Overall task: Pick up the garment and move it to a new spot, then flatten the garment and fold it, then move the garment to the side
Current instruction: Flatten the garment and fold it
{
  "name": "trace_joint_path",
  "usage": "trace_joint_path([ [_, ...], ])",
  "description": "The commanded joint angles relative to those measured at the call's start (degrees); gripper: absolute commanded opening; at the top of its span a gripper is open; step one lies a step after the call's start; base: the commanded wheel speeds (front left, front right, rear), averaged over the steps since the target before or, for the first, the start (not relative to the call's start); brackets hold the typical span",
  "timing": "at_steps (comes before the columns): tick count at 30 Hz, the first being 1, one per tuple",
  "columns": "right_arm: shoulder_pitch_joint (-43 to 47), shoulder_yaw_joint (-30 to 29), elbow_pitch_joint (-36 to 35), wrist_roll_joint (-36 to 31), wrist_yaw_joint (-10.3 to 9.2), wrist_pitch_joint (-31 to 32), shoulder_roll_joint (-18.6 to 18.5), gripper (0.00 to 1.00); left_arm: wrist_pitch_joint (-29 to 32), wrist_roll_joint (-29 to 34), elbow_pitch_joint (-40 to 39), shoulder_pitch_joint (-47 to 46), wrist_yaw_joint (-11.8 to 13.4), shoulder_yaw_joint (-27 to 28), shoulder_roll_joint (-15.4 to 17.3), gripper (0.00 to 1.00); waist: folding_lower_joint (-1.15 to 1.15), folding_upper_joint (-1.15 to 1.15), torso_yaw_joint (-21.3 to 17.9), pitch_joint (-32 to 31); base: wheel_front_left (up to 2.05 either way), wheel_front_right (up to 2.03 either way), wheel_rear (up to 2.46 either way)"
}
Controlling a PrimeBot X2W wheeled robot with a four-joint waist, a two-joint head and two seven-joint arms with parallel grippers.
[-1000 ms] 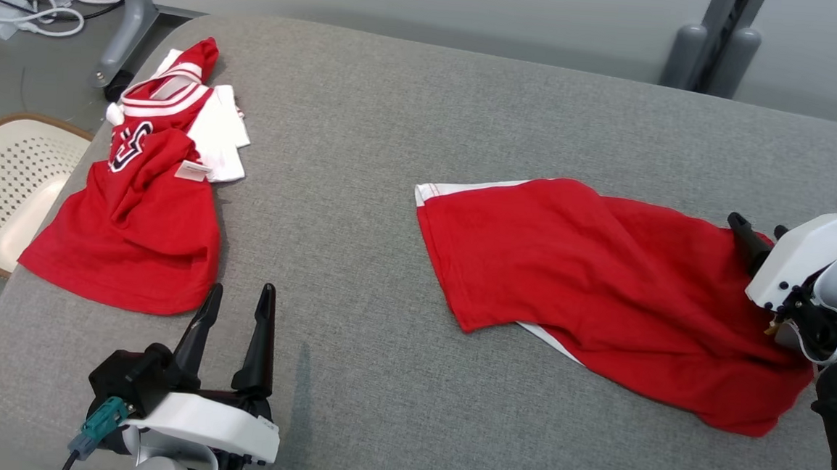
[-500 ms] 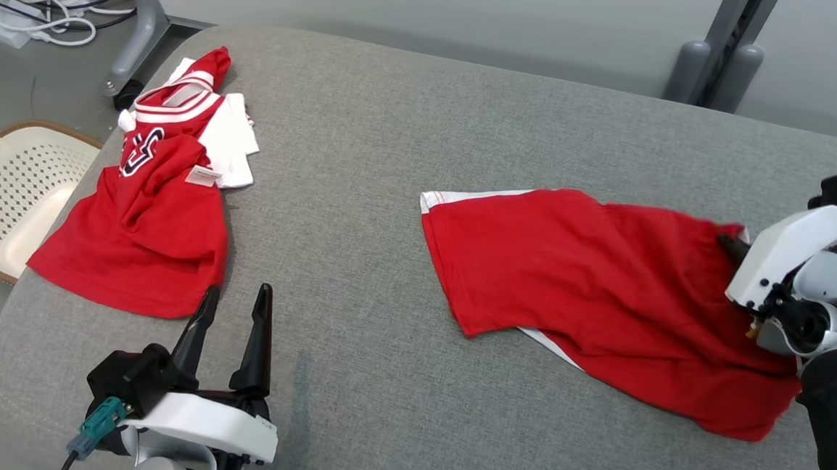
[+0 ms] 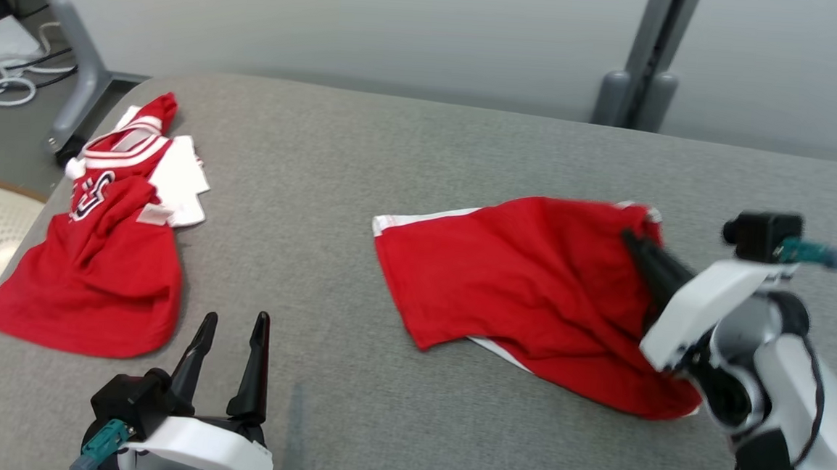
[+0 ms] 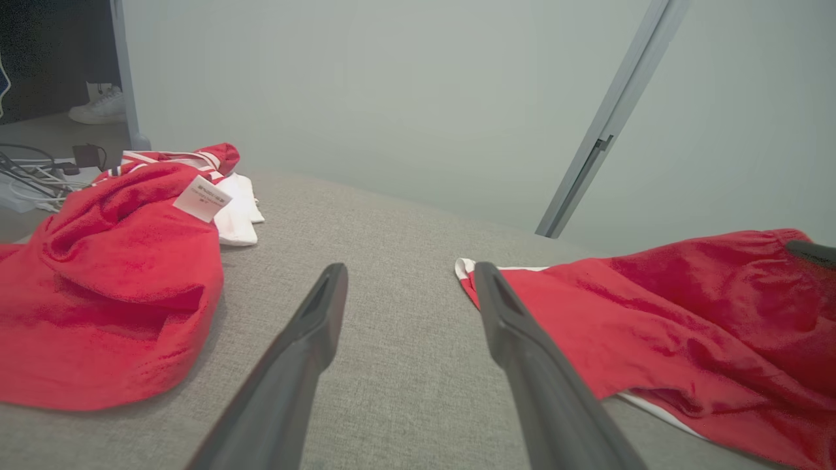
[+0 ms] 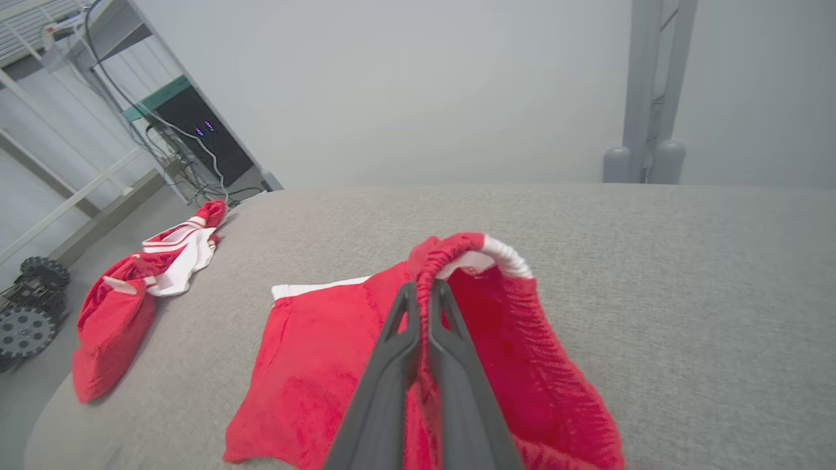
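**A:** Which claw has the garment?

**B:** The right claw (image 5: 424, 290). Its fingers are pinched together on the gathered waistband (image 5: 486, 251) of the red shorts (image 3: 517, 285), and that end is lifted a little off the grey tabletop (image 3: 394, 153).

**A:** And the rest of the cloth?

**B:** It trails away from the right claw's tips toward the robot's left. The long axis runs from the gripped waistband out to the white-trimmed hem (image 3: 390, 224), which lies flat at the far end from that claw. Everything past the pinch rests on the tabletop, rumpled.

**A:** Where is the other claw?

**B:** The left claw (image 3: 236, 320) hangs low with its fingers spread wide and nothing between them. It is well apart from the shorts. Seen from it, the hem end lies ahead and to its right, and a red jersey (image 3: 89, 280) lies ahead and to its left.

**A:** So what does the coming move turn on?

**B:** My reading is that the right claw holds one end of the long axis, so a pull away from the hem would draw the cloth along behind it. The left claw is the nearer one to the free hem, if that end needs catching.
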Motion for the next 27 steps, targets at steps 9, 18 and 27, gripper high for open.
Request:
trace_joint_path([
  [9, 13.31, 14.67, -16.35, 8.26, 0.09, -3.48, -10.96, 0.0, 0.28, 0.46, -0.21, 1.45, 0.13, -0.25, 1.36, 1.0, 0.0, 0.0, -7.23, -3.49, 0.0, 0.0, 0.0],
  [18, 18.32, 21.61, -20.46, 10.26, 0.09, -2.23, -17.9, 0.0, 0.85, -0.04, -1.03, 2.37, 0.65, -0.44, 2.05, 1.0, 0.0, 0.0, -10.36, -3.68, 0.0, 0.0, 0.0],
  [27, 20.87, 25.39, -20.38, 9.13, 0.09, -4.2, -23.63, 0.09, 1.01, -0.79, -1.04, 2.2, 0.75, -0.33, 2.37, 1.0, 0.0, 0.0, -10.89, -3.24, 0.0, 0.0, 0.0],
])
